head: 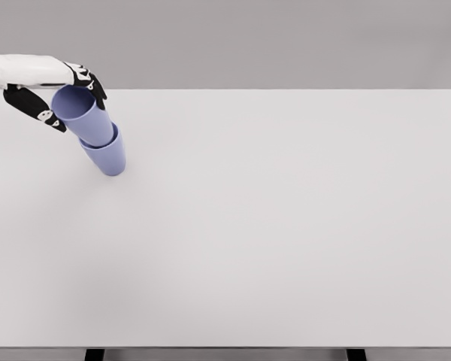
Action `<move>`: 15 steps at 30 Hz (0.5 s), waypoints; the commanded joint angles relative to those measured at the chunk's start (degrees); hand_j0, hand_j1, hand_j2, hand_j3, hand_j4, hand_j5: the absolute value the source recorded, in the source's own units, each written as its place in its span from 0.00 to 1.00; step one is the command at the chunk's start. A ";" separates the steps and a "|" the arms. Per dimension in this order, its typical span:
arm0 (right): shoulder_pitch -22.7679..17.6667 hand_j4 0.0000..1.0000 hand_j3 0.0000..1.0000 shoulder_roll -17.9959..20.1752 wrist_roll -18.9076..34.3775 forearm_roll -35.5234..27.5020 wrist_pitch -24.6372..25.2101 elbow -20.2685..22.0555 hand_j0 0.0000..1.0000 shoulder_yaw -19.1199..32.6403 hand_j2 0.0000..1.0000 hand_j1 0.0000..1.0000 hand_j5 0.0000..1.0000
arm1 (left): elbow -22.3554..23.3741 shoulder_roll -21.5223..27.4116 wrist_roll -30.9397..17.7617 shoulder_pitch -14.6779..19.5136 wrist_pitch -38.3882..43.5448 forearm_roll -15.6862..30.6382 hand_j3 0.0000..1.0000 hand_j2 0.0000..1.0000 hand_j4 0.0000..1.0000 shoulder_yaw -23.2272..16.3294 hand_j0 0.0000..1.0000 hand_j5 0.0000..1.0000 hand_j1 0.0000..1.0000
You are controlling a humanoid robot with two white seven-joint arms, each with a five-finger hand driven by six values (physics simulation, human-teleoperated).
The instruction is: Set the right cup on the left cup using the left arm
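Pale grey surface [286, 226] under a blank wall; left hand [56, 94] at far-left corner, fingers wrapped round the upper cup [84, 114], tilted; its base already nests in the lower cup [107, 156], likely to seat before release; right arm unseen.

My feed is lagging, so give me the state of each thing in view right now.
Left hand: fingers around the upper cup's rim.
Upper cup: tilted, its base nested in the lower cup.
Lower cup: on the table, standing upright.
Table: bears the cups.
Right hand: not in view.
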State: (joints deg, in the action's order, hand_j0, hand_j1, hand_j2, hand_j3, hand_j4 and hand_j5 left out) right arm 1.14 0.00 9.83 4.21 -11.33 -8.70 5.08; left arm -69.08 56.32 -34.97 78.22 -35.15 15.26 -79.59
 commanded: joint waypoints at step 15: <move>0.00 1.00 1.00 0.00 0.01 0.01 -0.01 0.00 1.00 0.01 1.00 1.00 1.00 | 0.17 0.02 -0.03 -1.58 0.15 0.21 1.00 1.00 1.00 1.98 1.00 1.00 1.00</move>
State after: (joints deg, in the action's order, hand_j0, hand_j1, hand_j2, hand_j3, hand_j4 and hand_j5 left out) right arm 1.14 0.00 9.83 4.21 -11.33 -8.70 5.09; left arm -68.86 56.26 -35.02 76.55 -35.17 15.10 -78.42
